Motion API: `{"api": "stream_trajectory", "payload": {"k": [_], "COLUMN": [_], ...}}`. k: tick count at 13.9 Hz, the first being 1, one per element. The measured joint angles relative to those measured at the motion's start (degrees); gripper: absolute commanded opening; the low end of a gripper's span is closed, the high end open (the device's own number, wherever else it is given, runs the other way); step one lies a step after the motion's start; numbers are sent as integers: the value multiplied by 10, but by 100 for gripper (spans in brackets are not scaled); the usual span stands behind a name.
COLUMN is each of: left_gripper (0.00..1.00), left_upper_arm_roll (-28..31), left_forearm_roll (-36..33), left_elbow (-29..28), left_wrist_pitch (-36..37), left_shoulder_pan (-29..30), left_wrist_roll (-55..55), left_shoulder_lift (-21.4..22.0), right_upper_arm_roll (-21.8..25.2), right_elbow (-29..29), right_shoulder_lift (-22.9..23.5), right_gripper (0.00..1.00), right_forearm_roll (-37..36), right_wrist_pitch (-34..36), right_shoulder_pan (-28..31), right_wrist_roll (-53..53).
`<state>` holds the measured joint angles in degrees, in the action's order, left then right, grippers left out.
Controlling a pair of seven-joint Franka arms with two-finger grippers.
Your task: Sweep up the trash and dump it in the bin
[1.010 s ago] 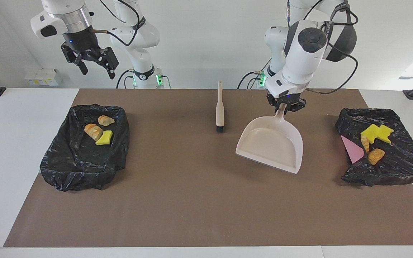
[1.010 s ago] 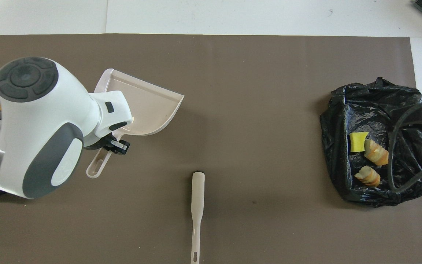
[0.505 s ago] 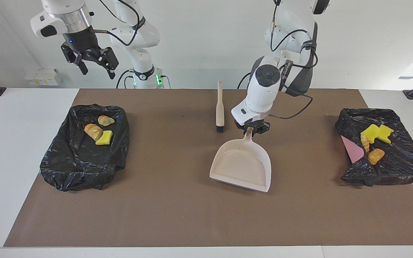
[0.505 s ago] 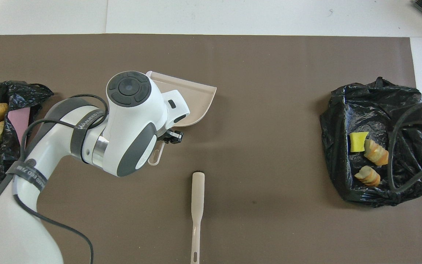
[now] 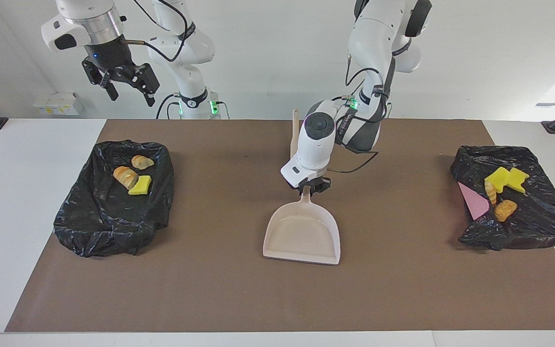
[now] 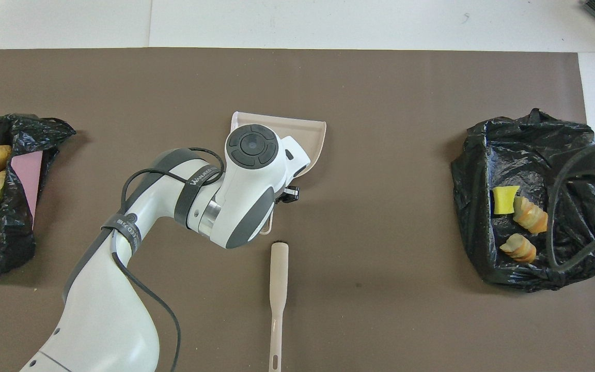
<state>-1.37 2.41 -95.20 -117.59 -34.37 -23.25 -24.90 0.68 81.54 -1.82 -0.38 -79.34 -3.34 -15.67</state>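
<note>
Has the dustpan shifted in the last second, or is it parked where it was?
Yes. The dustpan, with the left gripper at its handle, has moved away from the left arm's bin, toward mid-table and farther from the robots than the brush.

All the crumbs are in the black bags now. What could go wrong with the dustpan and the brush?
1. The left gripper is at the dustpan handle, and the brush lies close beside that arm. Pulling away carelessly could knock the brush.
2. The trash in the bag at the left arm's end sits close to the bag's rim, so a bump there might spill a piece.
</note>
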Motion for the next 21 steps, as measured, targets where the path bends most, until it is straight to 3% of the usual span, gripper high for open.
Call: {"api": "stream_trajectory", "payload": {"k": [7, 13, 21], "left_gripper": [100, 100, 100], "left_upper_arm_roll": [56, 59, 60], "left_forearm_roll": [-10, 14, 24], "left_elbow": [17, 18, 18], "left_wrist_pitch": [52, 58, 153], "left_shoulder_pan": [32, 176, 279], "left_wrist_roll": [0, 98, 246], "left_shoulder_lift": [63, 113, 185], "right_upper_arm_roll": [0, 0, 0], "right_elbow": [0, 0, 0], "right_shoulder_lift": [0, 0, 0], "right_gripper": [100, 100, 100], "right_forearm_roll": [0, 0, 0], "right_wrist_pitch": [0, 0, 0], "right_shoulder_pan": [0, 0, 0], "right_wrist_roll": [0, 0, 0]}}
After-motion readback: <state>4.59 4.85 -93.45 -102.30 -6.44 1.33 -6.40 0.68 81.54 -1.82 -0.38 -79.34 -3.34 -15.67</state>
